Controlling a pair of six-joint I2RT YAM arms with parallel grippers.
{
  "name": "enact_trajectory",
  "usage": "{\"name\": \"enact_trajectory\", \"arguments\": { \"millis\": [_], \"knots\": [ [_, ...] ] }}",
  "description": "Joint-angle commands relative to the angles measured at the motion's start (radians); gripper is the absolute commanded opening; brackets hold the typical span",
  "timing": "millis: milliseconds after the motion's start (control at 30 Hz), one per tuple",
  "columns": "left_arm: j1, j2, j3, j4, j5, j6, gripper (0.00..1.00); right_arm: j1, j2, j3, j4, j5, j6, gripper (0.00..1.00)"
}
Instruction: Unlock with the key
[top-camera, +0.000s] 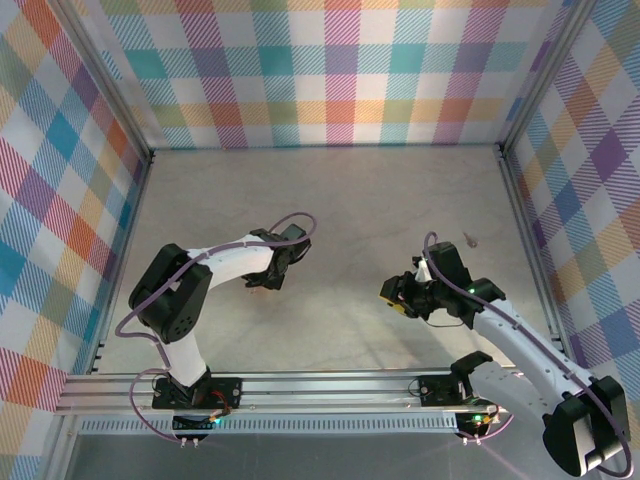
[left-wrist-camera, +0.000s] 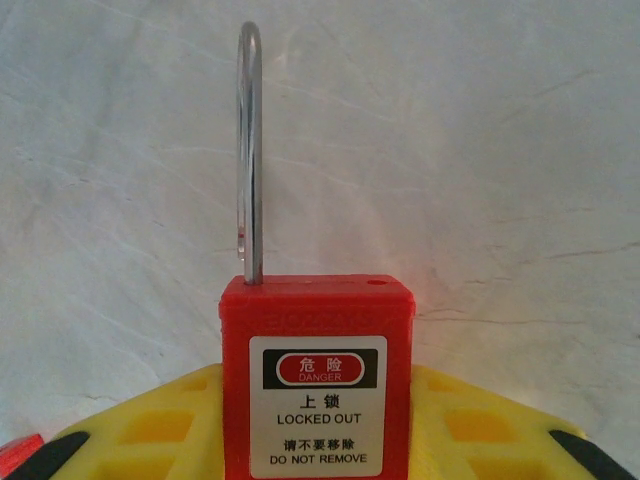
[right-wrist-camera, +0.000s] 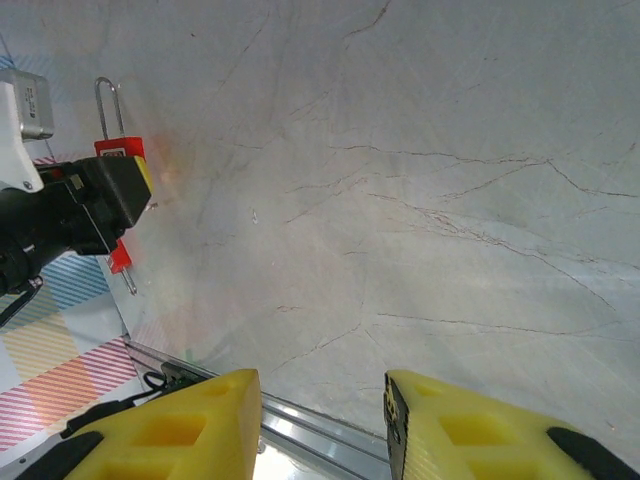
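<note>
Red plastic padlock (left-wrist-camera: 318, 330) sits clamped between the yellow left fingers (left-wrist-camera: 150, 430) at the bottom centre of the left wrist view. Its steel shackle (left-wrist-camera: 250, 150) stands upright above the body, showing as a single bar. The white label (left-wrist-camera: 318, 400) reads DANGER, LOCKED OUT, DO NOT REMOVE. Behind it lies the pale worktop (left-wrist-camera: 480, 150).

At the bottom of the right wrist view the right fingers (right-wrist-camera: 470, 430) stand apart with nothing between them. At upper left there, a small red piece (right-wrist-camera: 120, 258) juts below the held lock (whether it is the key, I cannot tell).
</note>
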Motion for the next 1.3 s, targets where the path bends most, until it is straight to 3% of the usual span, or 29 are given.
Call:
{"name": "enact_trajectory", "arguments": {
  "millis": [0,400,767,900,1067,1267],
  "knots": [
    [-0.025,0.025,0.04,-0.037,0.026,0.005,0.0,-0.007,-0.014,-0.012,-0.028,-0.008,-0.007,0.39],
    [-0.052,0.058,0.038,0.003,0.145,-0.036,0.01,-0.013,-0.058,-0.033,-0.055,-0.001,-0.009,0.4],
    [0.024,0.026,-0.015,0.104,0.358,-0.07,0.12,-0.017,-0.081,-0.029,-0.077,0.005,-0.013,0.39],
    [0.051,0.006,-0.027,0.116,0.41,-0.076,0.22,-0.017,-0.084,-0.033,-0.074,0.008,-0.01,0.4],
    [0.068,-0.01,-0.026,0.119,0.436,-0.09,0.46,-0.018,-0.079,-0.032,-0.069,0.007,-0.008,0.41],
    [0.102,-0.081,-0.023,0.123,0.465,-0.125,0.57,-0.019,-0.088,-0.027,-0.08,0.007,-0.011,0.43]
  ]
}}
